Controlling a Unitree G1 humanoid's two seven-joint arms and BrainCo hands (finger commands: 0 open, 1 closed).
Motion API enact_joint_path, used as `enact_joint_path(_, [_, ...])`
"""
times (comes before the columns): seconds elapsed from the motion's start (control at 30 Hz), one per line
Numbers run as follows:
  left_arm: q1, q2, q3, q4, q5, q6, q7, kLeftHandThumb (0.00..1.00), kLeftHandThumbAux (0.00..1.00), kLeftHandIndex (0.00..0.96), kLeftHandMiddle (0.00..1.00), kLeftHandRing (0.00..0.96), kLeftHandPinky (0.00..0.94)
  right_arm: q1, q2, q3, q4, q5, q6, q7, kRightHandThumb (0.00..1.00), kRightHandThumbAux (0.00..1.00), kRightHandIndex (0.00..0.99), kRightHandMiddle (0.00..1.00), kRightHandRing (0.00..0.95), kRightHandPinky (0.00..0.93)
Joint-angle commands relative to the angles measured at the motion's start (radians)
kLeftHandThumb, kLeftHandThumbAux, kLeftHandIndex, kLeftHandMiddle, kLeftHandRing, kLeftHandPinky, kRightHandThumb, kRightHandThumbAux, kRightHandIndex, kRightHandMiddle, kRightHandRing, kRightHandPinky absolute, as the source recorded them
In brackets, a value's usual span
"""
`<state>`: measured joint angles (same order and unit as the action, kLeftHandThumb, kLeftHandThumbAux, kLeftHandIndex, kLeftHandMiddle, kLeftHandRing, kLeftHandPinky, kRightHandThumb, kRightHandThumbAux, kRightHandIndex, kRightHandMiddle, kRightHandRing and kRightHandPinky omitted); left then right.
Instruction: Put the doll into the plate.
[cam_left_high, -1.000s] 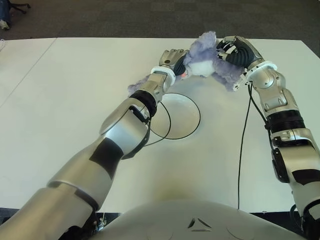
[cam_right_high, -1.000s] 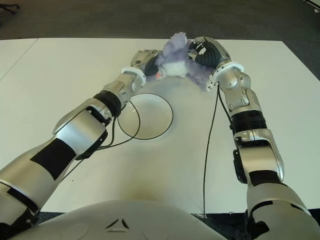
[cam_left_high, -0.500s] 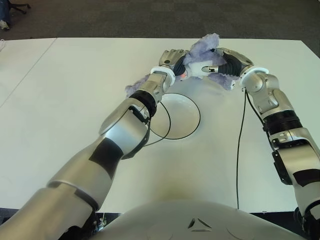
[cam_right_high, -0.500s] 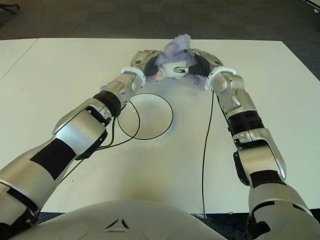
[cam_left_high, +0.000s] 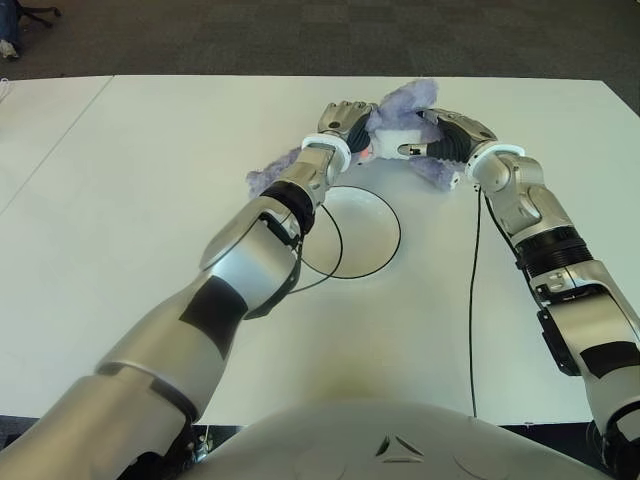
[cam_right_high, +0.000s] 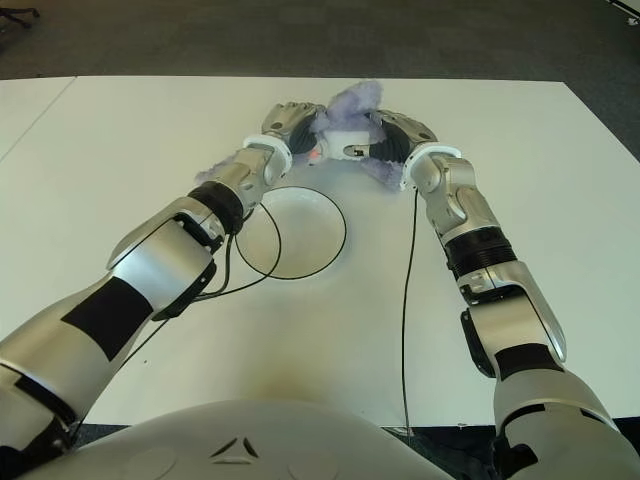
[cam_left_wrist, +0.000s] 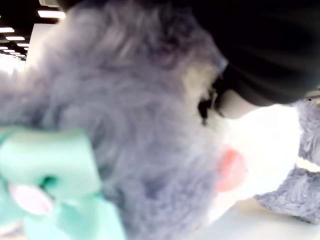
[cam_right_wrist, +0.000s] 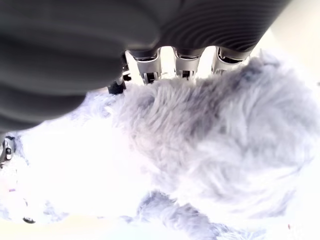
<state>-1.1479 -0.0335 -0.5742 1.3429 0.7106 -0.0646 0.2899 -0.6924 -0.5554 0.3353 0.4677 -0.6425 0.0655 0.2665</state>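
Hands meet at the far side of the table (cam_left_high: 120, 180): I see my left hand (cam_left_high: 345, 118) clasped on the purple doll (cam_left_high: 400, 115), my right hand open against its other side. Just nearer, the white plate (cam_left_high: 375, 235) holds nothing.

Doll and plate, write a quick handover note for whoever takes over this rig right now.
Left hand: closed on the doll, left side.
Right hand: open against the doll's right side.
The doll is held by the left hand only at the table's far side, beyond the plate.
Done: doll grasped.
Left: bring it back over the plate, lower it in and release.
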Motion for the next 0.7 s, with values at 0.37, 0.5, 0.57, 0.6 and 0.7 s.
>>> enact_joint_path(0.37, [-0.015, -0.009, -0.012, -0.008, 0.013, 0.018, -0.010, 0.851, 0.668, 0.398, 0.540, 0.787, 0.782, 0.033, 0.026, 0.049, -0.034, -0.043, 0.040, 0.022, 0.194, 0.331, 0.000, 0.000, 0.000, 0.000])
enact_joint_path(0.5, [-0.009, -0.007, -0.014, -0.012, 0.013, 0.000, 0.000, 0.852, 0.667, 0.399, 0.537, 0.788, 0.783, 0.041, 0.058, 0.067, 0.100, -0.043, -0.039, -0.075, 0.224, 0.368, 0.000, 0.000, 0.000, 0.000])
enact_joint_path(0.57, [-0.007, -0.007, -0.014, -0.013, 0.011, -0.008, 0.002, 0.853, 0.667, 0.399, 0.537, 0.794, 0.802, 0.033, 0.068, 0.068, 0.159, -0.034, -0.075, -0.110, 0.241, 0.403, 0.000, 0.000, 0.000, 0.020])
enact_joint_path(0.6, [-0.007, -0.006, -0.014, -0.013, 0.011, -0.009, 0.002, 0.853, 0.667, 0.399, 0.537, 0.795, 0.803, 0.028, 0.070, 0.069, 0.176, -0.032, -0.085, -0.120, 0.242, 0.404, 0.000, 0.000, 0.000, 0.021])
enact_joint_path(0.7, [-0.005, -0.004, -0.011, -0.015, 0.005, -0.017, 0.001, 0.853, 0.667, 0.399, 0.538, 0.799, 0.813, 0.010, 0.083, 0.056, 0.243, -0.012, -0.153, -0.178, 0.276, 0.449, 0.092, 0.135, 0.236, 0.331])
